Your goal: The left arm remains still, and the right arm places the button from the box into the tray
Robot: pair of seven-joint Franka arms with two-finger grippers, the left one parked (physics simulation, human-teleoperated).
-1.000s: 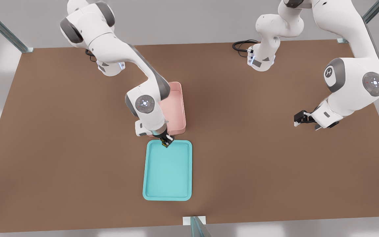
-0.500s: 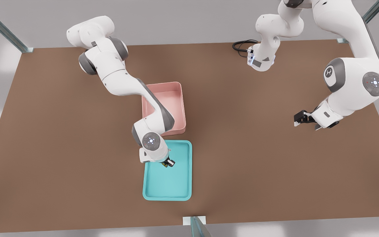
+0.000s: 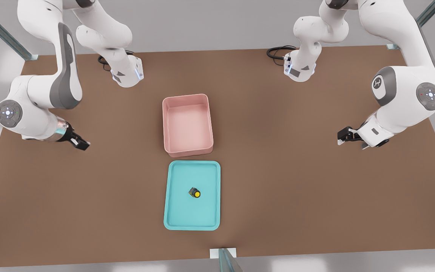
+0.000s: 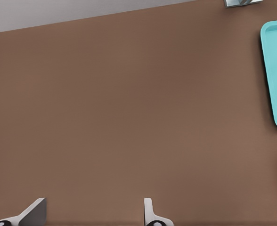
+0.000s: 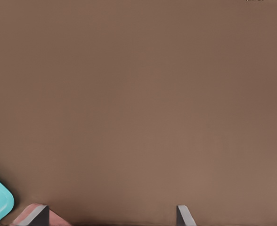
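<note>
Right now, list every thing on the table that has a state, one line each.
button: lying on its side in the tray, near the middle, free of any grip.
tray: flat on the table, holding only the button.
box: upright, open on top, nothing inside.
pincer: open, holding nothing, off to the front view's left of the box, over bare table.
</note>
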